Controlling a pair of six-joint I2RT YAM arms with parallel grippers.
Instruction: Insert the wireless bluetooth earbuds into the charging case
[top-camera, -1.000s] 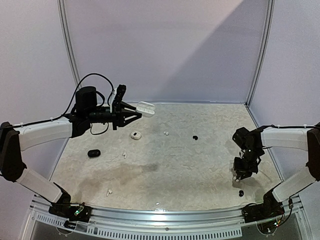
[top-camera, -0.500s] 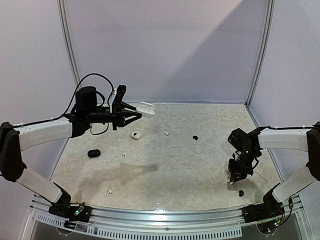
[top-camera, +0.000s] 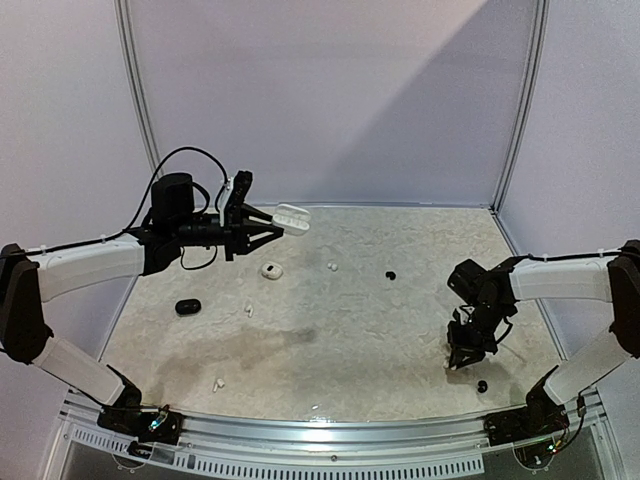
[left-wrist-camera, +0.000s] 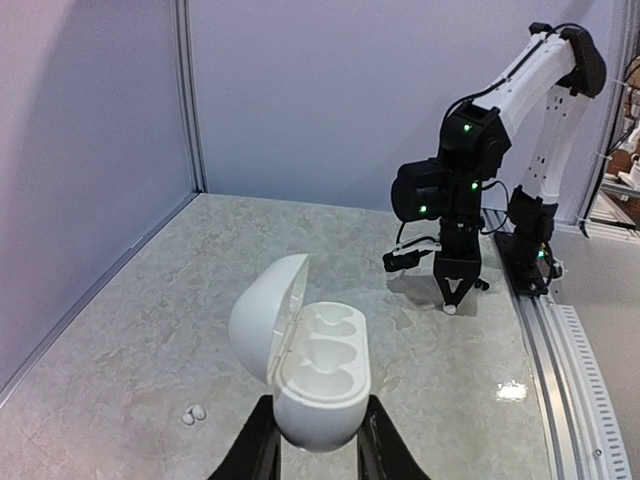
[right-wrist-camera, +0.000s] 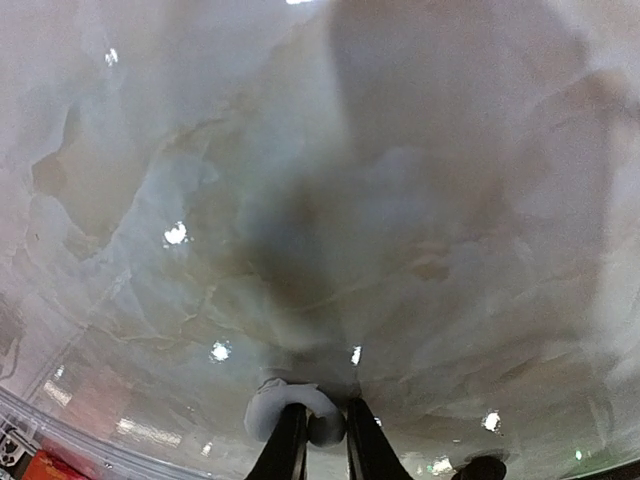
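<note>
My left gripper (top-camera: 276, 227) is raised over the back left of the table, shut on the open white charging case (top-camera: 290, 216). The left wrist view shows the case (left-wrist-camera: 312, 370) between my fingertips (left-wrist-camera: 315, 445), lid swung left and both wells empty. My right gripper (top-camera: 456, 358) points down just above the table at the front right, shut on a white earbud (right-wrist-camera: 290, 405) that sticks out to the left of the tips (right-wrist-camera: 325, 440). Loose earbuds lie on the table: white ones (top-camera: 332, 266) (top-camera: 249, 310) (top-camera: 217, 382) and black ones (top-camera: 390, 274) (top-camera: 482, 385).
A closed white case (top-camera: 271, 270) and a black case (top-camera: 187, 306) lie on the left half of the table. Walls stand at the back and both sides. A metal rail (top-camera: 320, 425) runs along the near edge.
My right gripper has moved left, toward the table's middle, carrying the white earbud. The left arm and the case have stayed still.
</note>
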